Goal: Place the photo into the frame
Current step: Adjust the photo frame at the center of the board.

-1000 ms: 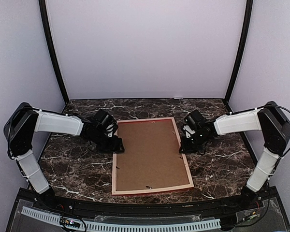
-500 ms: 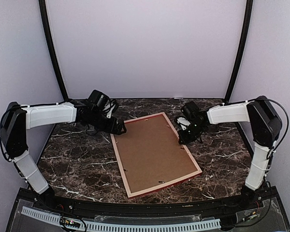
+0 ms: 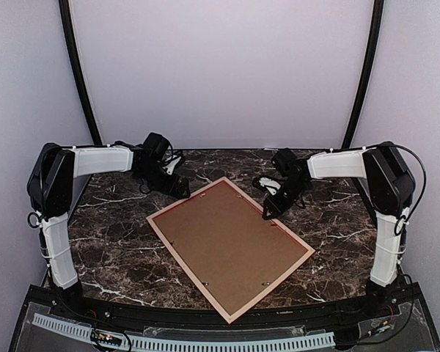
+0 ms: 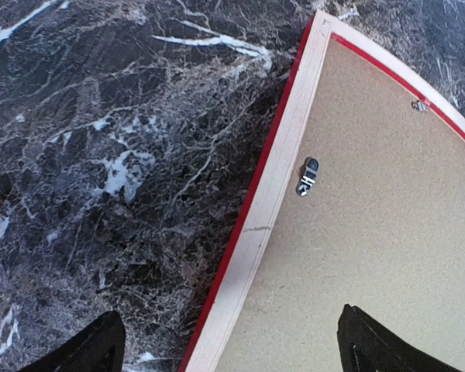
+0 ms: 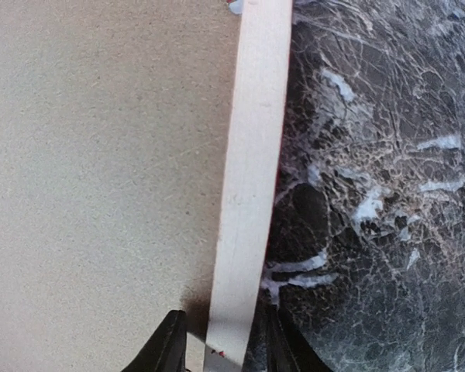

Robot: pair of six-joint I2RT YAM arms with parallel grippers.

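Dark marble table (image 3: 110, 242) with white veins, pale lilac walls (image 3: 220, 73) closing in on three sides. That's the stage.

Biggest thing out there is the large thin-railed picture frame (image 4: 267, 194), lying flat and face-down at the middle of the table. It sits on the diagonal, pale wood back up, with a bright red lip showing along its outer edge. Filling it is the plain brown backing board (image 3: 227, 242).

The white left arm (image 3: 103, 160) reaches in over the far-left rail, and its black left hand (image 3: 177, 187) is spread wide, one finger over marble and the other over the board.

The white right arm (image 3: 337, 163) comes in at the far-right rail. The right hand (image 3: 271, 207) is set narrow, one finger on each side of the wood, with a dark sliver of gap on the board side.

One small metal turn clip (image 4: 306, 177) sits by the left rail, its markings too small to read.
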